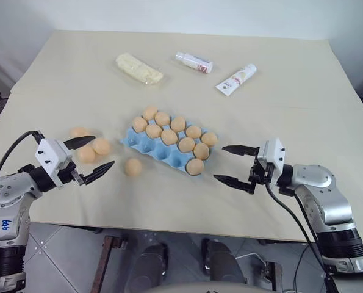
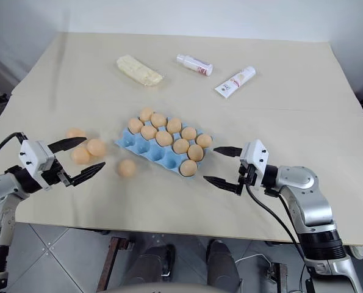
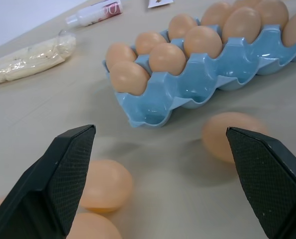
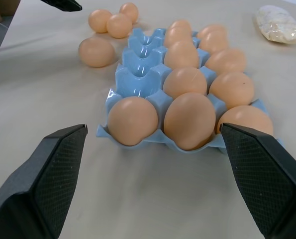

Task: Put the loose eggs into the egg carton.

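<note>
The light blue moulded egg carton (image 1: 163,148) lies mid-table, eleven cups filled; four pale orange loose eggs (image 1: 132,166) lie at its left; left gripper (image 1: 88,157) and right gripper (image 1: 236,165) both spread apart, empty.

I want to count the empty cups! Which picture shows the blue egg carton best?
The left eye view: the whole egg carton lies in sight from above, so every cup shows, with four empty along the near row. The right eye view shows much the same. The wrist views look along it from low down, and eggs hide some cups.
</note>
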Tool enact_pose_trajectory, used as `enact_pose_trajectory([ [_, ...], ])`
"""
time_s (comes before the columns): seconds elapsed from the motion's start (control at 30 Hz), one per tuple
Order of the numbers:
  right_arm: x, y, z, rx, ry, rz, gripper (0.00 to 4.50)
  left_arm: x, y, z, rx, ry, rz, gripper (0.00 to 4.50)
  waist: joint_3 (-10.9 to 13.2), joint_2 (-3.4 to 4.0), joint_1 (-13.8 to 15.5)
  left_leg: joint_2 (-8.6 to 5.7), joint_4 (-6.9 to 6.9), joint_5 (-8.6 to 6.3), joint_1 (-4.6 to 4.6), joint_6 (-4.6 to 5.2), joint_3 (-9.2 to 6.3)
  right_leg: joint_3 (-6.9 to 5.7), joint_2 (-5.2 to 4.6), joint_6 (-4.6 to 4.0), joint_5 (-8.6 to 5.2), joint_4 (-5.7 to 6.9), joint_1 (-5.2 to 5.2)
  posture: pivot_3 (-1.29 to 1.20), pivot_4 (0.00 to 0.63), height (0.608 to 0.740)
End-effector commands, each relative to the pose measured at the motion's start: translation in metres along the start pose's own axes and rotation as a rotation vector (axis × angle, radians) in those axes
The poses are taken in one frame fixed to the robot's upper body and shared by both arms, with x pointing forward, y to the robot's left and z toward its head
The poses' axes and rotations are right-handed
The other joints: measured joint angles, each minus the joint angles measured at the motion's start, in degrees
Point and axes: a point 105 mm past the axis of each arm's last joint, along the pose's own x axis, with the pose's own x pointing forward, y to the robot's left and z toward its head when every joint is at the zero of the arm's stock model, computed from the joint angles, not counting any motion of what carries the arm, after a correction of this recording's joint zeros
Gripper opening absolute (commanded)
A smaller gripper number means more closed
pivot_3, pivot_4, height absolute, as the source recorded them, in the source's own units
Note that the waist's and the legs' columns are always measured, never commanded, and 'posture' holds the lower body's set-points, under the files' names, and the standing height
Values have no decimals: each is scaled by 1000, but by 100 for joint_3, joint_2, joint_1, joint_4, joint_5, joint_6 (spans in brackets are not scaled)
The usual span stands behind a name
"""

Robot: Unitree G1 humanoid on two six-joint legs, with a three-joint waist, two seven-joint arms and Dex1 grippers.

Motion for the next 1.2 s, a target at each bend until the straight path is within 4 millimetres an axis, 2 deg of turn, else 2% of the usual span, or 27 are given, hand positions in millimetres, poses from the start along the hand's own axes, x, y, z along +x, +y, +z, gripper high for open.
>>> enact_pose_trajectory([
  [0.03, 3, -1, 11, -42, -39, -2, 4500, -3, 5, 6, 27, -2, 35, 4480, 0, 0, -1, 0, 0, 0, 0, 0, 0, 0, 0, 0, 0, 0, 0, 0, 150, 740],
  [0.23, 7, 2, 17, -37, -63, 26, 4500, -18, -5, 5, -28, 10, -17, 4480, 0, 0, -12, 1, -2, 0, 0, 0, 1, 2, 1, 0, 0, -1, -2, 0, 150, 740],
  [0.43, 12, 18, 37, -89, -110, 146, 4500, -25, -46, -2, -124, 76, -262, 4480, 0, 0, -7, 2, -1, -2, 0, 2, -2, 17, -2, -2, -1, -3, 0, 0, 150, 740],
  [0.53, 14, 26, 39, -105, -102, 186, 4500, -13, -53, -4, -133, 66, -271, 4480, 0, 0, 14, 3, 0, -2, 0, 2, -11, 20, -3, -5, -1, -2, 4, 0, 150, 740],
  [0.67, 15, 27, 38, -104, -103, 168, 4500, 13, -42, -11, -98, 43, -159, 4480, -2, -4, 67, 1, 8, 0, -1, 3, -19, 14, -3, -8, 2, -1, 10, 0, 150, 740],
  [0.73, 14, 26, 37, -104, -99, 156, 4500, 23, -43, -16, -105, 45, -157, 4480, -4, -6, 64, 0, 9, 1, 0, 1, -15, 7, 1, -8, 4, 3, 9, 0, 150, 740],
  [0.97, 12, 27, 36, -107, -92, 139, 4500, 39, -50, -32, -123, 80, -186, 4480, -4, -7, -1, 2, 6, 2, 2, -4, 4, -7, 8, -6, 5, 8, -2, 0, 150, 740],
  [1.13, 12, 25, 34, -103, -93, 114, 4500, 50, -45, -40, -147, 77, -148, 4480, -5, -9, 15, 2, 19, 1, 1, -1, 1, -8, 7, -5, 5, 15, 0, 0, 150, 740],
  [1.17, 12, 25, 32, -98, -93, 103, 4500, 52, -46, -41, -150, 75, -149, 4102, -5, -9, 16, 2, 19, 1, 2, -1, 0, -8, 7, -5, 5, 16, 1, 0, 150, 740],
  [1.2, 11, 25, 31, -94, -90, 95, 4500, 55, -47, -40, -151, 64, -148, 3948, -5, -9, 18, 2, 21, 1, 2, -1, 0, -7, 7, -5, 5, 17, 1, 0, 150, 740],
])
